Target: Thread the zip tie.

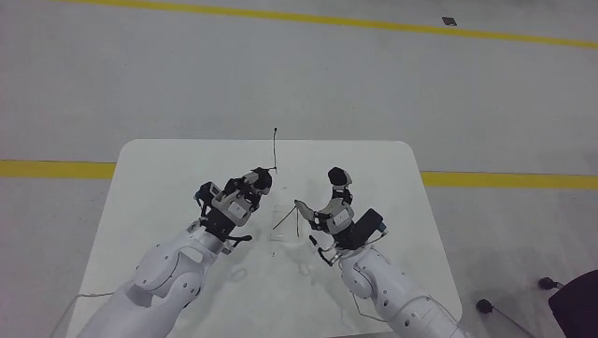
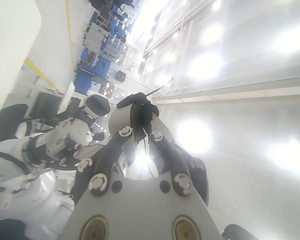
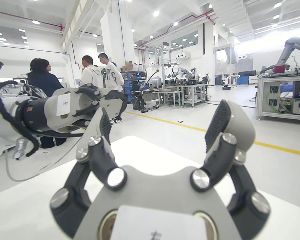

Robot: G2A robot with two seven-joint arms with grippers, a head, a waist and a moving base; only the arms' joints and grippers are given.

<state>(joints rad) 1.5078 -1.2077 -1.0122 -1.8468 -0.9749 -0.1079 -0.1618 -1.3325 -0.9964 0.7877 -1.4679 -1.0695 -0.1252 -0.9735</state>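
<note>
My left gripper (image 2: 143, 102) is shut on a thin black zip tie (image 2: 160, 89). One end of the tie pokes out past the fingertips, and its strap runs back between the fingers. In the top view the zip tie (image 1: 275, 151) stands as a thin line from the left gripper (image 1: 261, 182) toward the table's far edge. My right gripper (image 3: 162, 116) is open with nothing between its ribbed pads, and it sits a little to the right of the left gripper (image 3: 113, 101). The right gripper (image 1: 337, 182) is raised over the white table (image 1: 374, 165). Thin dark lines (image 1: 288, 218) show on the table between the arms; I cannot tell what they are.
The white table (image 3: 145, 151) has rounded corners and bare room to the left, right and far side of the arms. Beyond its far edge lies grey floor with yellow lines (image 1: 280, 16). Workbenches (image 3: 282, 96) and several people (image 3: 90, 76) stand far off in the hall.
</note>
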